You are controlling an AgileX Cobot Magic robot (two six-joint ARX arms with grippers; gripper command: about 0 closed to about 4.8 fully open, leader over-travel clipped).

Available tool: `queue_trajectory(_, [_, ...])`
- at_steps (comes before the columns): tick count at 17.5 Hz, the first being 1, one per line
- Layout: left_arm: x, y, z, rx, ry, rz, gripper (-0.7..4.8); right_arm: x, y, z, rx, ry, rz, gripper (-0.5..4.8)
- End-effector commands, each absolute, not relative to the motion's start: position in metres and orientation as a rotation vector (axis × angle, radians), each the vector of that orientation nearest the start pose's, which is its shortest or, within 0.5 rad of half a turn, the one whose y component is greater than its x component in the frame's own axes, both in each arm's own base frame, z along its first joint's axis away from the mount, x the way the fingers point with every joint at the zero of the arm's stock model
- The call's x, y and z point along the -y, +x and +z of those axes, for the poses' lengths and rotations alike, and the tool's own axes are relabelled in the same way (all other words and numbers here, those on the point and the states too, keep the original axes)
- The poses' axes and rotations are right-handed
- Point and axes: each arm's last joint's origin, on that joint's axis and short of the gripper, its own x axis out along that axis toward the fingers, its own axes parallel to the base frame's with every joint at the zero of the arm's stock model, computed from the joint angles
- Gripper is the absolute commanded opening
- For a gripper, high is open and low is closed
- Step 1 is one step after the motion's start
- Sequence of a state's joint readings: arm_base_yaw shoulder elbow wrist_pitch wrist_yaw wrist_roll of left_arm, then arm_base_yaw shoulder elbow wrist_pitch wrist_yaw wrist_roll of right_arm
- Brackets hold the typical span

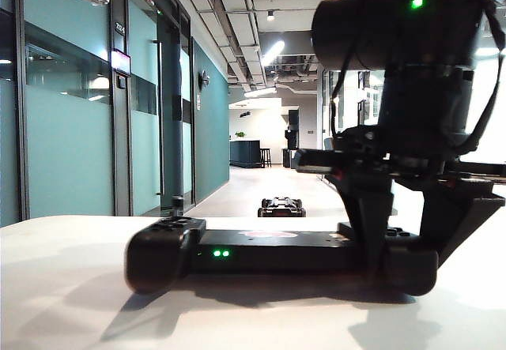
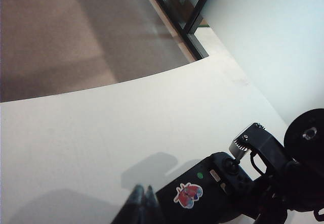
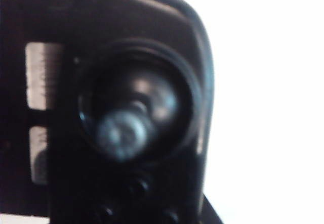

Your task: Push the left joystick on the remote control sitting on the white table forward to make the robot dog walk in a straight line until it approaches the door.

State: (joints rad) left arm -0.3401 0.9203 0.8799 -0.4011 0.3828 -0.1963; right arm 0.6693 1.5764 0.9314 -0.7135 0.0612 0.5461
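Note:
The black remote control (image 1: 261, 249) lies on the white table (image 1: 63, 287), its two green lights (image 1: 220, 253) facing the exterior camera. The left joystick (image 1: 177, 205) stands free on the left half, with nothing touching it. My right gripper (image 1: 407, 243) reaches down over the right half, closed on that handle, one finger (image 1: 370, 239) on each side. The right wrist view is filled by that half's blurred stick (image 3: 121, 130). In the left wrist view my left gripper (image 2: 142, 196) is shut and empty beside the controller (image 2: 202, 193). The robot dog (image 1: 281, 206) stands far down the corridor.
A long corridor runs ahead, with teal glass walls and doors (image 1: 170, 129) on its left side. The table's far edge (image 2: 152, 77) drops to the brown floor. My right arm (image 1: 427, 65) blocks the upper right of the exterior view.

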Motion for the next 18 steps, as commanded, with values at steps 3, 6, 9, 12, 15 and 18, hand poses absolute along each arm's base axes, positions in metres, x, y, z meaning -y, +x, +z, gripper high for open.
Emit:
queue_trajectory(3, [0.076,0.179,0.322,-0.526,-0.183,-0.69,-0.05,-0.171,0.217,0.177,-1.346,-0.002,0.151,1.65])
queue_trajectory(6, [0.082,0.187,0.31,-0.565,-0.079,-0.844,-0.05,-0.17,0.216,0.177,-1.355,0.053,0.103,1.65])
queue_trajectory(9, [0.089,0.204,0.291,-0.64,-0.031,-0.879,-0.06,-0.17,0.216,0.177,-1.357,0.066,0.09,1.65])
queue_trajectory(12, [0.096,0.216,0.269,-0.667,-0.007,-1.019,-0.05,-0.17,0.216,0.176,-1.359,0.064,0.088,1.65])
queue_trajectory(15, [0.097,0.216,0.242,-0.654,-0.015,-1.063,-0.06,-0.17,0.216,0.176,-1.363,0.062,0.086,1.43])
queue_trajectory(18, [0.097,0.214,0.229,-0.649,-0.019,-1.073,-0.06,-0.17,0.216,0.176,-1.362,0.06,0.083,1.44])
